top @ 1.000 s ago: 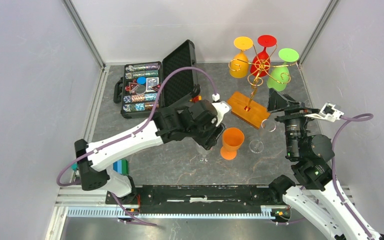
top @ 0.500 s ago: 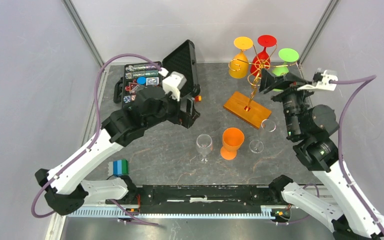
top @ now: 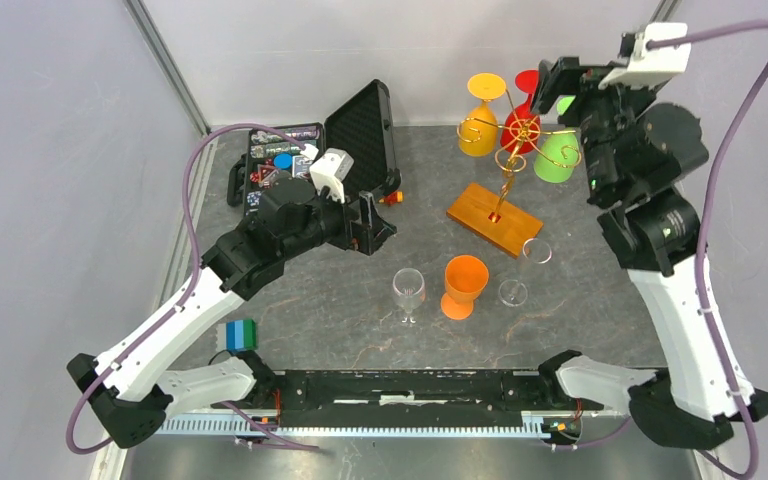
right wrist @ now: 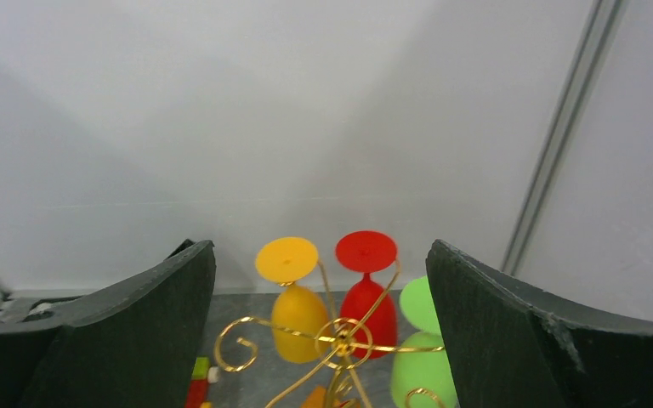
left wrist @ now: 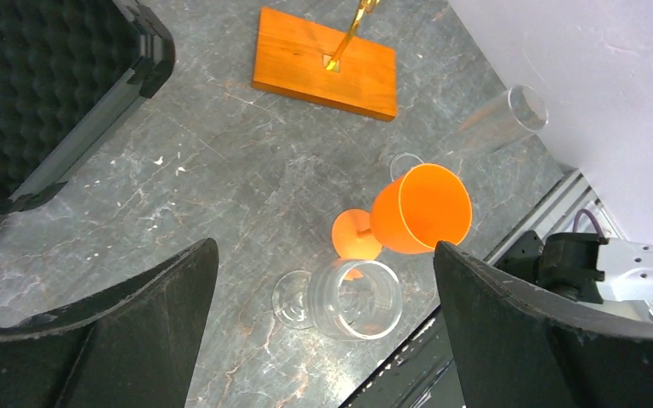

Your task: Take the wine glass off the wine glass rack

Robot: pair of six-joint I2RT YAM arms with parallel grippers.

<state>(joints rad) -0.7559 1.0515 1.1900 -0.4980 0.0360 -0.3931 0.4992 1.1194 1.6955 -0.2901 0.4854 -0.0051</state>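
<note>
1. A gold wire wine glass rack on a flat orange-brown wooden base stands toward the far right corner of the grey stone-patterned counter.
2. Three coloured glasses hang upside down from the rack's curled arms: one yellow wine glass, one red wine glass and one green wine glass. None is off the rack.
3. The right tool hangs high over the far right corner, above the rack. Its fingers are spread wide and grip nothing, and they touch none of the three hung glasses.
4. The left tool is likewise spread wide and empty. It hovers left of the counter's middle, beside the case.
5. Three more glasses stand upright between the rack's base and the near edge. One orange goblet sits between two clear ones, a short clear wine glass and a tall clear glass.
6. One black foam-lined case lies open at the far left corner, holding small coloured pieces.
7. One small blue-and-green block sits by the near left corner.
</note>
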